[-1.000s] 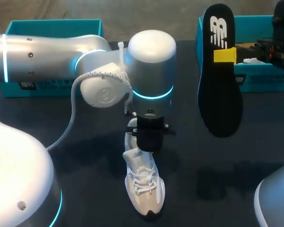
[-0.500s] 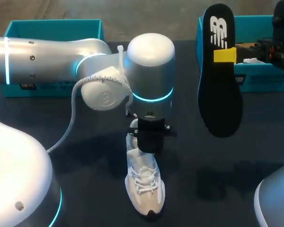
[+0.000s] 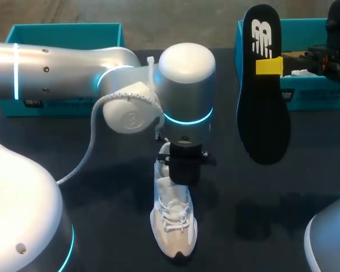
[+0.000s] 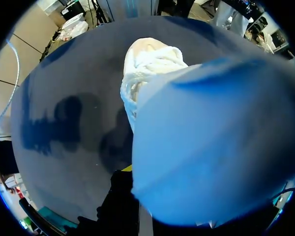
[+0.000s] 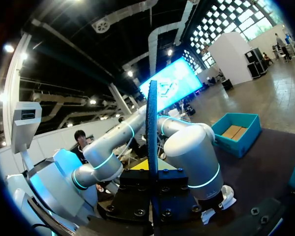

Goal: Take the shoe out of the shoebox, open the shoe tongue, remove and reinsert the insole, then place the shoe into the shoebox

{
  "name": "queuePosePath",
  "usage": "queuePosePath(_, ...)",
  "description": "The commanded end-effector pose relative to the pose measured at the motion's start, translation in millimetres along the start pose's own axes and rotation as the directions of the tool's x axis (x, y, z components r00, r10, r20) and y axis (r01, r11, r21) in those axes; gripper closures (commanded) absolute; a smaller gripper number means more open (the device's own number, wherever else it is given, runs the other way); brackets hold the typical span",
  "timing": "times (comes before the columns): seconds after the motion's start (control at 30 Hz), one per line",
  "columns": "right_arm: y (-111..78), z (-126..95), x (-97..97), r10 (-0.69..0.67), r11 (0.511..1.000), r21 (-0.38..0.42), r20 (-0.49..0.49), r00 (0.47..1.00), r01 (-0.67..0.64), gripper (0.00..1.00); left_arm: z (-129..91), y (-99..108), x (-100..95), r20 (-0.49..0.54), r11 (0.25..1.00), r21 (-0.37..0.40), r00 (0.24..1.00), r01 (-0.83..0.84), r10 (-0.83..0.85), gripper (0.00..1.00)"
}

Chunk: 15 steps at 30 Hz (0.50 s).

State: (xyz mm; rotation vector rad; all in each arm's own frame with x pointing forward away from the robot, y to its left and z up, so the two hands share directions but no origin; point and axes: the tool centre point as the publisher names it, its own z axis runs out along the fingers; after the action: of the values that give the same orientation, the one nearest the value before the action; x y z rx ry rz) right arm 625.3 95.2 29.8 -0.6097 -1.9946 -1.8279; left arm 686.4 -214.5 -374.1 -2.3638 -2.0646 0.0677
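A white laced shoe point(image 3: 173, 218) lies mid-table with its toe toward the front edge. My left gripper point(image 3: 183, 173) comes down on the shoe's rear and is shut on its upper. In the left wrist view the shoe point(image 4: 150, 61) stretches ahead of the gripper point(image 4: 132, 172), and a pale flap of it, very close, hides most of the fingers. My right gripper point(image 3: 270, 67) holds a black insole point(image 3: 263, 85) upright in the air at the back right, a yellow fingertip pressed to its face. The right wrist view has the insole point(image 5: 152, 128) edge-on between the fingers.
A teal shoebox point(image 3: 62, 34) stands at the back left behind my left arm point(image 3: 56, 71). A second teal box point(image 3: 306, 97) sits at the back right, partly behind the insole. The dark tabletop point(image 3: 260, 198) lies bare to the shoe's right.
My left arm has shifted slightly right and toward the front, carrying the shoe's rear with it. The right arm and the insole have stayed put.
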Motion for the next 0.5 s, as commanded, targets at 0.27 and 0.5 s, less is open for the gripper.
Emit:
queuePosePath(0.27, 0.5, 2.0, -1.4, 0.002, 1.000, 0.003, 0.000, 1.000, -0.002, 1.00, 3.0, -1.8, -3.9, -0.002, 1.000, -0.008, 1.000, -0.002, 0.002, 1.00)
queuePosePath(0.5, 0.5, 2.0, -1.4, 0.002, 1.000, 0.003, 0.000, 1.000, -0.002, 1.00, 4.2, -0.3, -1.6, -0.001, 1.000, -0.005, 1.000, 0.013, -0.013, 0.65)
